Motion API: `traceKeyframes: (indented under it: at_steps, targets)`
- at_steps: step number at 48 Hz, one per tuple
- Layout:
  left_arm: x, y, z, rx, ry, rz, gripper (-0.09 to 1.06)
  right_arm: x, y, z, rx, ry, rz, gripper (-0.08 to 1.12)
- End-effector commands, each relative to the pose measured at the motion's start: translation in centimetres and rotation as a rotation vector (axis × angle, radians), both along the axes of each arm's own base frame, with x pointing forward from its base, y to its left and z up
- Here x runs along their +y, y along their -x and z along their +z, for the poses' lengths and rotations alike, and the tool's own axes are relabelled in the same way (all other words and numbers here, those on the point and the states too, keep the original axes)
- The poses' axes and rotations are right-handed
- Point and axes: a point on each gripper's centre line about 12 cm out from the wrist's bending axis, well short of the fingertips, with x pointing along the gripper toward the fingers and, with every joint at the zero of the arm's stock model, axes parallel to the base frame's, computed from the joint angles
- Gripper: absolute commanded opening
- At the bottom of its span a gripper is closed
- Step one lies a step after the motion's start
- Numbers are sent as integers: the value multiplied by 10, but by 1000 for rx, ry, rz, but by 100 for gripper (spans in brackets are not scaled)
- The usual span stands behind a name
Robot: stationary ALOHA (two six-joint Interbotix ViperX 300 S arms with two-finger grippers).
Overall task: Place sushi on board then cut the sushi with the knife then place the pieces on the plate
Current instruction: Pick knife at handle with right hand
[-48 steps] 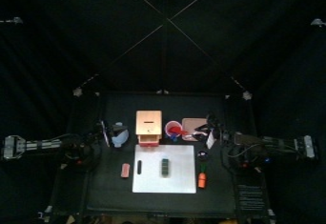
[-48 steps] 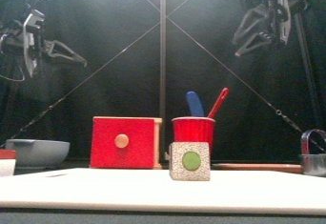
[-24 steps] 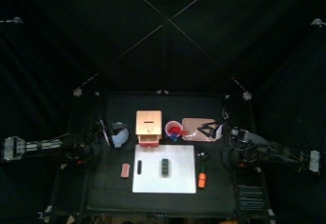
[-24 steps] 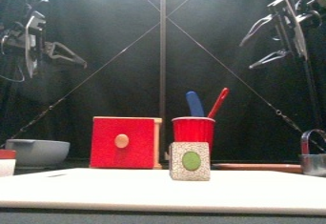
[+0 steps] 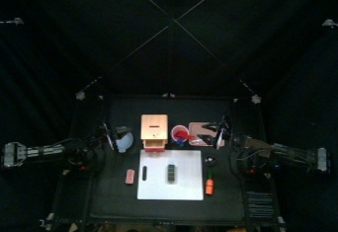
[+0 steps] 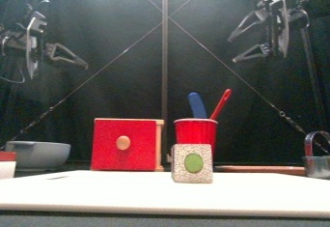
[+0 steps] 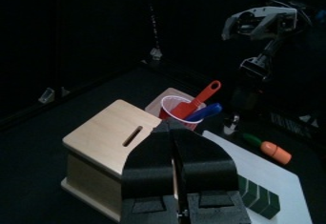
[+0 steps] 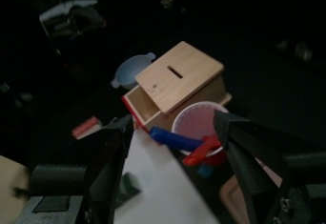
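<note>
In the top view, the sushi roll point(image 5: 168, 170) lies on the white board point(image 5: 189, 183). The board sits in the middle of the table, close to the front edge. Behind the board, toward the back edge, 3 things stand in a row: the wooden box point(image 5: 154, 130), the red cup point(image 5: 180, 133) and the pink tray point(image 5: 205, 129), just beside each other.

In the front view, the roll shows me its end and stands on the board, in front of the cup. In the cup 2 knives lean: the blue knife point(image 6: 196, 105) and the red knife point(image 6: 221, 103). My left gripper point(image 6: 65, 55) hangs high over the left side of the table. My right gripper point(image 6: 240, 45) hangs high over the right side. Neither touches anything.

In the left wrist view, my left jaws are pressed together with nothing between them.

In the right wrist view, my right jaws are spread wide and empty, and the cup with both knives shows between them.

I judge that step 1 is done, because the roll is on the board and looks uncut. The step in hand is to fetch a knife. For this my right gripper should go down to the cup, close on 1 handle only, and lift it straight up so that the cup does not tip over.
</note>
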Motion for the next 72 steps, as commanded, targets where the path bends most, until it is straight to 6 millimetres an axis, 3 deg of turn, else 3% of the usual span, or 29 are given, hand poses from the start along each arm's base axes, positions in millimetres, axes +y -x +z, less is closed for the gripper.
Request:
traceKeyframes:
  at_steps: [1,8,23,33,46,53,63,72]
  targets:
    - [2,-3,9,-21,-18,3,10,1,-6,17,53,250,50,97]
    - [2,-3,6,-11,-15,4,10,9,-10,10,161,381,79,97]
    - [5,-1,4,-7,-11,20,10,33,-37,-36,580,582,163,97]
    - [7,-1,5,-9,-10,32,10,38,-53,-41,741,609,285,97]
    - [6,2,-2,5,-1,33,10,13,-62,-37,932,735,321,97]
    - [6,3,-5,13,4,33,10,4,-74,-44,1019,782,333,97]
    - [5,5,-11,25,11,34,10,4,-92,-66,1159,788,394,96]
    - [5,6,-14,32,15,36,10,7,-96,-63,1186,804,398,94]
